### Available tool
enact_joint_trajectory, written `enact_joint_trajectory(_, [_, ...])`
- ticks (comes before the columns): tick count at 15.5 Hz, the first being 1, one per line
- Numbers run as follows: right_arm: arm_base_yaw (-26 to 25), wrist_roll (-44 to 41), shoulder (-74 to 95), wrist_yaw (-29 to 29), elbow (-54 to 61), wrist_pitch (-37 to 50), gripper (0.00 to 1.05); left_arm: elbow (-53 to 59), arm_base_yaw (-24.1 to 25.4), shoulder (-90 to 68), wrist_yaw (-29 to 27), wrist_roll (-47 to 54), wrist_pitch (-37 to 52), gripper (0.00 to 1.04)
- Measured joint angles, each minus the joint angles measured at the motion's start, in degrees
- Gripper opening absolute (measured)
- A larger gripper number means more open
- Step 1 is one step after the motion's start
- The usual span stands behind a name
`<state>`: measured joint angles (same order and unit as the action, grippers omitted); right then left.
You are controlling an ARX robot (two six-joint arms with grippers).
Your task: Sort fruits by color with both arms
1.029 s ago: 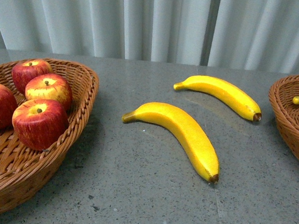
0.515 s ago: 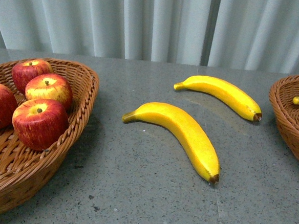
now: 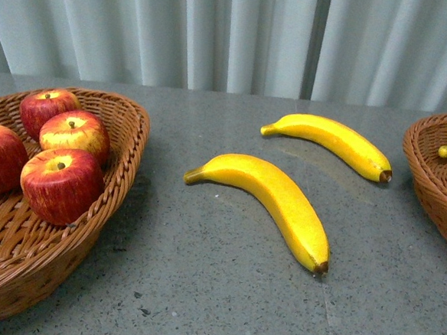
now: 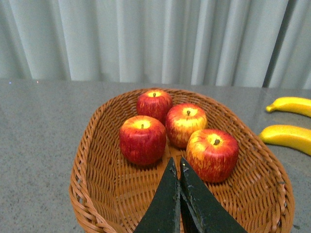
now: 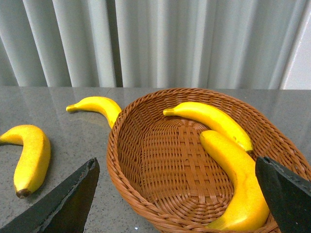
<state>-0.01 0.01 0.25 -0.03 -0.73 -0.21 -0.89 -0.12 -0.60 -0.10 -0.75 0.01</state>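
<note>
1. Plainly, the left hand (image 4: pixel 176 166) hangs over the bare woven floor of the apple basket (image 4: pixel 92 145). Its two dark fingers are pressed together with nothing between them.
2. Four red apples with yellow patches sit inside the apple basket, stems up, bunched toward one end. They are the rear apple (image 4: pixel 154 103), the middle apple (image 4: pixel 186 124), the left apple (image 4: pixel 142 140) and the right apple (image 4: pixel 213 154). The right apple is the one closest to the fingertips.
3. The near banana (image 3: pixel 275 202) lies on the grey bench (image 3: pixel 199 296) to the right of the apple basket and apart from it. Its stem end points toward the basket and its dark tip points away.
4. The far banana (image 3: pixel 333 141) lies further right of the apple basket and further back, apart from the near banana.
5. The banana basket (image 5: pixel 121 160) stands well to the right of the apple basket, past both loose bananas. It holds two bananas, the upper banana (image 5: pixel 214 119) and the lower banana (image 5: pixel 238 179), lying close together along one wall.
6. The right hand (image 5: pixel 175 165) is over the banana basket, fingers spread wide and empty.
7. A pale curtain (image 3: pixel 232 38) hangs behind the apple basket, past the bench's far edge.
</note>
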Motion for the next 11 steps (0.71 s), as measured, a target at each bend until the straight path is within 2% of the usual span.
enact_joint_trajectory(5, [0.0, 0.0, 0.0, 0.0, 0.0, 0.0, 0.98, 0.1, 0.1, 0.0, 0.1, 0.0, -0.3, 0.01])
enact_joint_trajectory(6, [0.0, 0.0, 0.0, 0.0, 0.0, 0.0, 0.98, 0.1, 0.1, 0.0, 0.1, 0.0, -0.2, 0.1])
enact_joint_trajectory(11, [0.0, 0.0, 0.0, 0.0, 0.0, 0.0, 0.98, 0.1, 0.1, 0.0, 0.1, 0.0, -0.2, 0.72])
